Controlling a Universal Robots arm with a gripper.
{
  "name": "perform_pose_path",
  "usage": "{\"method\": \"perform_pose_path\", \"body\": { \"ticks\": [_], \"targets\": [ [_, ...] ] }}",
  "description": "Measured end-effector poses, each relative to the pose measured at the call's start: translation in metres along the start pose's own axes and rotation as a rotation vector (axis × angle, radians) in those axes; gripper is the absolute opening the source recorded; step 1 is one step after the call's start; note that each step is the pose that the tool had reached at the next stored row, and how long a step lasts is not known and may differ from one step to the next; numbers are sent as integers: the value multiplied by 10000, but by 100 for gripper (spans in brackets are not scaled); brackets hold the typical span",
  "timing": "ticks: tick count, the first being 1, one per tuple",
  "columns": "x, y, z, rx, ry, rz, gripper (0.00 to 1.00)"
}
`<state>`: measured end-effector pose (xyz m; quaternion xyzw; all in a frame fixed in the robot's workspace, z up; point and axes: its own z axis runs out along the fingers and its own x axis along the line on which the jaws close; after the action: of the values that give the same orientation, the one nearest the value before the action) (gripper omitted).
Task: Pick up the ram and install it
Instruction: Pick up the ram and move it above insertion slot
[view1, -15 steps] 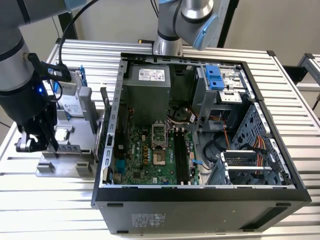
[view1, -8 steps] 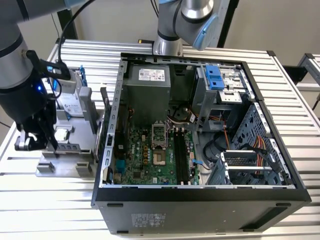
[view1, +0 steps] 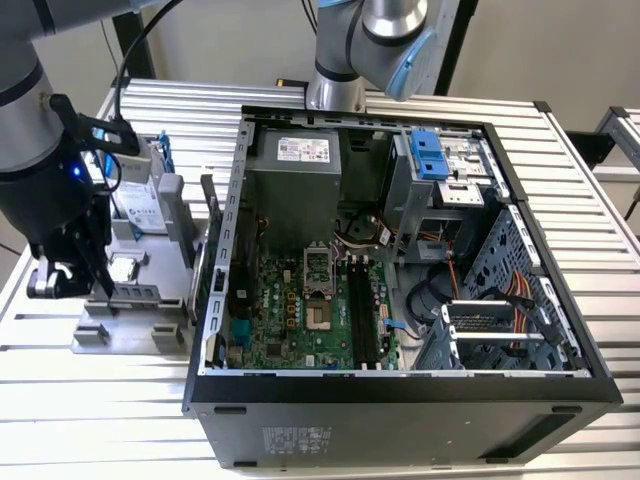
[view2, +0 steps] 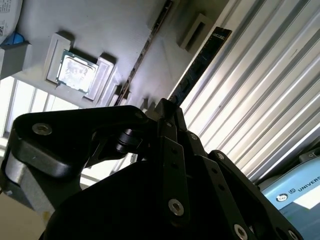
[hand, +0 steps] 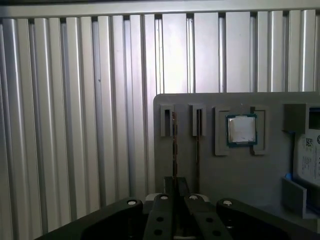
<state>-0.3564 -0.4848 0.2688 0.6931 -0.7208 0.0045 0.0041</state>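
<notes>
— Where's the ram (view2: 200, 65)?
— On edge at the grey tray (hand: 240, 175), on the worktop (view1: 560, 180) beside the open computer case (view1: 400, 405). In both wrist views its near end runs in between my gripper (view2: 172, 107) jaws.
— And the jaws?
— Clamped on it, as far as I can see. A second stick (hand: 198, 145) stands just beside it.

Exterior view angled down on case (view1: 400, 383), both wrist views near tray (hand: 240, 175)

The ram (view2: 201, 64) stands in the tray (view1: 100, 335) beside the computer case (view1: 400, 400).
</notes>
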Motion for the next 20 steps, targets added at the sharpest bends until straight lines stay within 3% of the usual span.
{"method": "perform_pose_path", "body": {
  "ticks": [20],
  "targets": [
    [1, 0, -110, -1, 1, 6, 0]
  ]
}}
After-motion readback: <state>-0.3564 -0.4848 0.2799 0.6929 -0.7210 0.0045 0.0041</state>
